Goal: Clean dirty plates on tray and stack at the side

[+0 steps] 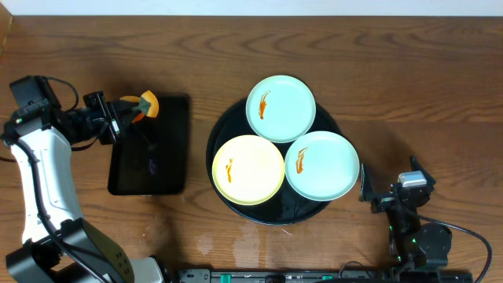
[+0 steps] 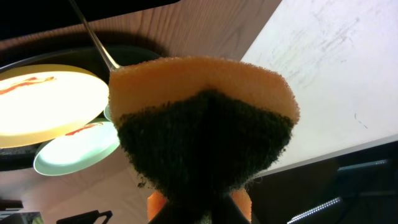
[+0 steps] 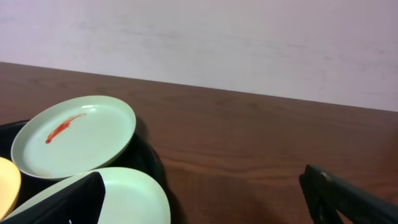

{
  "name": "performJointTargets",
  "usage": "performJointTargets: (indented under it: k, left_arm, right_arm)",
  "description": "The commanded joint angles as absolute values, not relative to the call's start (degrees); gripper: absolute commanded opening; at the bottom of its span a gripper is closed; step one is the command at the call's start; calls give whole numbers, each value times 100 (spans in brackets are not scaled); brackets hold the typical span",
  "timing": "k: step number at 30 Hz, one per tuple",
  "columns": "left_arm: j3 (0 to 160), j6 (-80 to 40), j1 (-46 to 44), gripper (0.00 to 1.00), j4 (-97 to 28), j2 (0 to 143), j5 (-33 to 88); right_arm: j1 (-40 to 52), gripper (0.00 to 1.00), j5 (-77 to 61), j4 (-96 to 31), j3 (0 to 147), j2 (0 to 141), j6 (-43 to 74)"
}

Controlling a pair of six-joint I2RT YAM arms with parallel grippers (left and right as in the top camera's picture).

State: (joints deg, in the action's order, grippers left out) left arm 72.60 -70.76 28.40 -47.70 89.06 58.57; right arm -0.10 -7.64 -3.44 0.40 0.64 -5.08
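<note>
Three plates lie on the round black tray [image 1: 222, 130], each with an orange smear: a mint plate [image 1: 280, 108] at the back, a yellow plate [image 1: 248, 169] front left, and a second mint plate [image 1: 321, 165] front right. My left gripper [image 1: 130, 112] is shut on an orange sponge [image 1: 148, 104] with a dark scouring side [image 2: 205, 143], held left of the tray. My right gripper [image 1: 391, 179] stands open and empty just right of the tray, its left finger [image 3: 68, 199] beside the near mint plate [image 3: 130, 196].
A smaller rectangular black tray [image 1: 149, 157] lies under and right of the left gripper. Bare wooden table stretches right of the round tray [image 3: 146, 155], up to the pale wall at the back.
</note>
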Motion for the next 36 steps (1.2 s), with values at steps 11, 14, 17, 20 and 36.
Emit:
performJointTargets:
  k: [11, 14, 17, 20, 36]
  left_arm:
    - [7363, -7124, 2856, 8, -4772, 8906, 5948]
    - [7363, -7124, 2856, 8, -4772, 8906, 5933]
    - [7363, -7124, 2856, 8, -4772, 8906, 5933]
    - [7363, -7124, 2856, 8, -4772, 8906, 5933]
    - [7323, -7122, 2856, 8, -4775, 8906, 5846]
  right_arm:
    - [-67, 99, -735, -366, 34, 38, -565]
    - [-67, 99, -735, -366, 34, 38, -565]
    - [-67, 99, -735, -366, 34, 38, -565]
    - [-67, 99, -735, -366, 34, 38, -565]
    - [-67, 99, -735, -366, 34, 38, -565]
